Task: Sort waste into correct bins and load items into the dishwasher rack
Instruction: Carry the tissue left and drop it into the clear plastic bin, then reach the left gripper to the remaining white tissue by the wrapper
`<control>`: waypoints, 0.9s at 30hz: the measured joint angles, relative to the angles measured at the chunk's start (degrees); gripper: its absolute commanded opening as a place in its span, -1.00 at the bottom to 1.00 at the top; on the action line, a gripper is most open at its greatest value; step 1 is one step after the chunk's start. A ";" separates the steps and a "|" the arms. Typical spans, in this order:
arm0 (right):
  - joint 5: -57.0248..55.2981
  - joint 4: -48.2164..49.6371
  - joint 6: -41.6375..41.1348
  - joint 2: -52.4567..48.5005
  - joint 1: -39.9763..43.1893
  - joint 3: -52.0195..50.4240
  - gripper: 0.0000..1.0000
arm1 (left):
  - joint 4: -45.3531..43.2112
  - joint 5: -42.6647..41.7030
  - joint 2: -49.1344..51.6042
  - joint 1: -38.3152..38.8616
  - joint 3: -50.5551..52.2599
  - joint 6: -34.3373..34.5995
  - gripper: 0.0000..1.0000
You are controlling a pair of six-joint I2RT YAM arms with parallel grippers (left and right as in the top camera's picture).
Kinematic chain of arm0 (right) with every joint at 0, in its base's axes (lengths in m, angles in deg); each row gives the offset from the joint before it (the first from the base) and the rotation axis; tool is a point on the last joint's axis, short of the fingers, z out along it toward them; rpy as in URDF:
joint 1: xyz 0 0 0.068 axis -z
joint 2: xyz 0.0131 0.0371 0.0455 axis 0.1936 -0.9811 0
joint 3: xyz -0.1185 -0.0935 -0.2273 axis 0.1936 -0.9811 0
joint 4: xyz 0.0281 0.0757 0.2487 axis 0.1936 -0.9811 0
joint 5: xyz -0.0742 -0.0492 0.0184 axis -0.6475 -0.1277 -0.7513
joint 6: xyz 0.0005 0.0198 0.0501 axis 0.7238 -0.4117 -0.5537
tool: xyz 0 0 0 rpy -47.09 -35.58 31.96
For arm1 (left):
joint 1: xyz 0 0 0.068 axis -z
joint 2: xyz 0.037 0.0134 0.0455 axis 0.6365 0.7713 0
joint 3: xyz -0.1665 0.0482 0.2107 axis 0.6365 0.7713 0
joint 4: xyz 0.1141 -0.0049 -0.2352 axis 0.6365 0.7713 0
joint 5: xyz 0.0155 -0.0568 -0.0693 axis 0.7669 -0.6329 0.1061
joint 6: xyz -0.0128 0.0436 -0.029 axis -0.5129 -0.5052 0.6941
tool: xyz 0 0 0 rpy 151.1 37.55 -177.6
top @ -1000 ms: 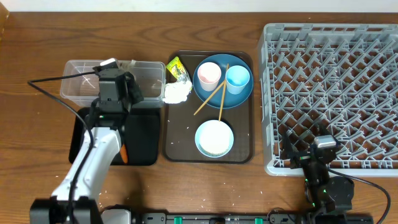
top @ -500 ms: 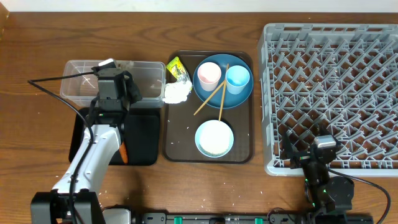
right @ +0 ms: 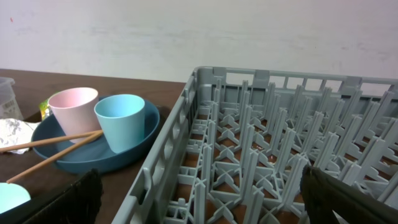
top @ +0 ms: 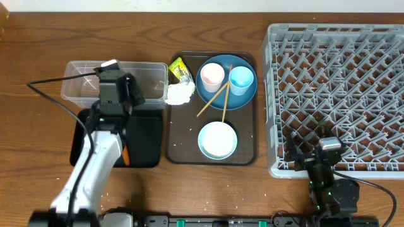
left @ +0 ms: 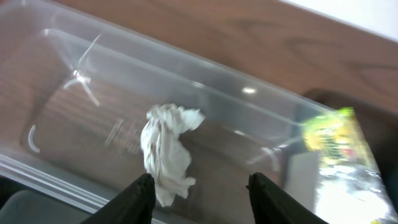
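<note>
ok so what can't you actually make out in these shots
Overhead: the left gripper hides the tissue in the clear tub; only the left wrist view shows it.
Overhead: the arm covers part of the carrot on the black tray.
Left wrist: the wrapper is blurred, print unreadable.
Right wrist: the white bowl is cut off at the bottom-left corner.
</note>
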State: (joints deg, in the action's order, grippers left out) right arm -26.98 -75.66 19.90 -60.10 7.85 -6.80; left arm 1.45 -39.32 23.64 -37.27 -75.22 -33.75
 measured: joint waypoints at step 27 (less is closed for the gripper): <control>0.00 0.00 0.00 0.00 0.00 0.00 0.98 | 1.55 -0.02 0.83 22.29 -0.11 -15.63 -0.05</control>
State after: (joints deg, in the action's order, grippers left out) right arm -26.98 -75.66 19.90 -60.10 7.85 -6.80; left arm 3.00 -39.34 24.47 -14.98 -75.32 -49.38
